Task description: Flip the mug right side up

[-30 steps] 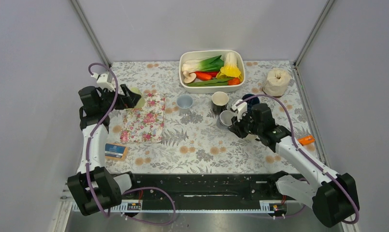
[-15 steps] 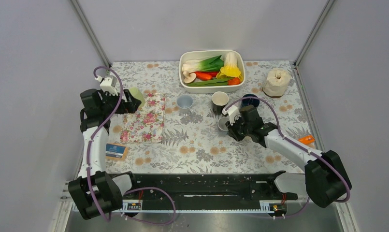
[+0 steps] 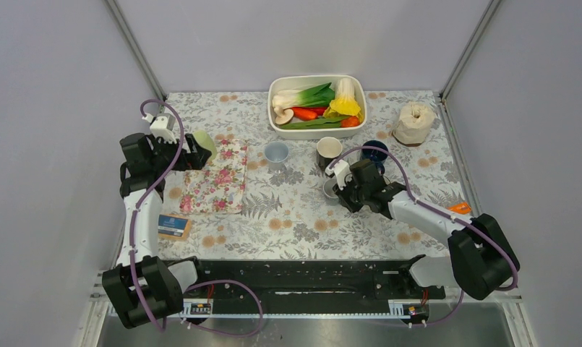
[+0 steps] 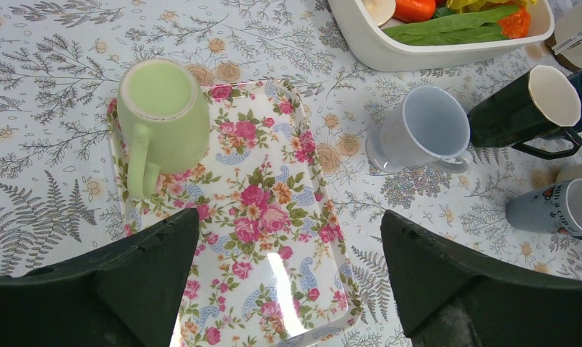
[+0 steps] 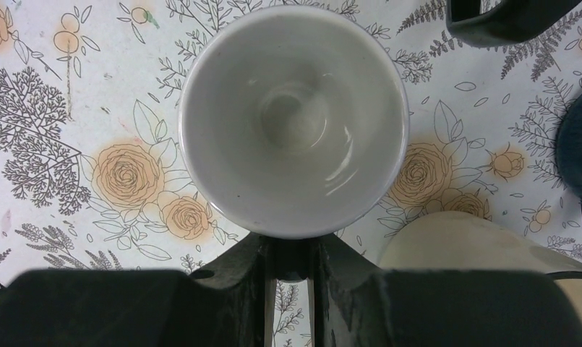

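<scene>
The left gripper (image 4: 288, 230) gapes wide; the right gripper (image 5: 293, 264) is clamped.

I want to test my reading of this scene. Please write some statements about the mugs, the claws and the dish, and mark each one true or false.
1. The right claw is shut on the grey mug, whose white inside faces up. True.
2. The left claw grips the green mug. False: this claw is open and apart from the mug, which stands on the floral tray.
3. The white dish holds vegetables. True.
4. The black mug lies inside the white dish. False: it stands on the tablecloth, in front of the dish.
</scene>
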### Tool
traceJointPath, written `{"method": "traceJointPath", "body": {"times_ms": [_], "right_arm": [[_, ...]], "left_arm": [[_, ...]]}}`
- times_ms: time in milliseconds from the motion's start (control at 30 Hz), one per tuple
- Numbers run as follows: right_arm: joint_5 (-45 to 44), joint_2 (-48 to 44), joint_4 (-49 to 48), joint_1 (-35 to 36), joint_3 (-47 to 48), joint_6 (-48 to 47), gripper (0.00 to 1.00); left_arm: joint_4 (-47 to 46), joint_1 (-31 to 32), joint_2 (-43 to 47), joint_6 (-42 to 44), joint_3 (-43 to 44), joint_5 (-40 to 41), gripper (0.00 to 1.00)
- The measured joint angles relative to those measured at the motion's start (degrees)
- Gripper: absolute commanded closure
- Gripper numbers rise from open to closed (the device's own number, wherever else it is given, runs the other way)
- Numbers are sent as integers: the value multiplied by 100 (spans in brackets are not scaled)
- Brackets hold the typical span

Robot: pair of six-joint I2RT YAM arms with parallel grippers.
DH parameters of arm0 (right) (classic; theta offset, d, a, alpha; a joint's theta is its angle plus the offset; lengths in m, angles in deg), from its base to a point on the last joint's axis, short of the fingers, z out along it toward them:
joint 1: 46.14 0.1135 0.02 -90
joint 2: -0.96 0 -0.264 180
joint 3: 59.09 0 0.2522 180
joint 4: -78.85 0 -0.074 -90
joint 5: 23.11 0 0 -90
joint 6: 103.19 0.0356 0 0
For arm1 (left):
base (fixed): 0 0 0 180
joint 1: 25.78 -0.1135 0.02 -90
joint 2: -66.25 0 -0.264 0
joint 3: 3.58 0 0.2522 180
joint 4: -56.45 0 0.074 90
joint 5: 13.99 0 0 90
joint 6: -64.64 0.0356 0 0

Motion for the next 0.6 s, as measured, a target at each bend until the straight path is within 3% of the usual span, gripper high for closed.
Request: {"method": "traceJointPath", "body": {"times_ms": [600], "right_arm": [[-55, 103, 31, 55, 173, -17, 49]], "left_arm": [[0, 0, 0, -2, 0, -2, 1]]}}
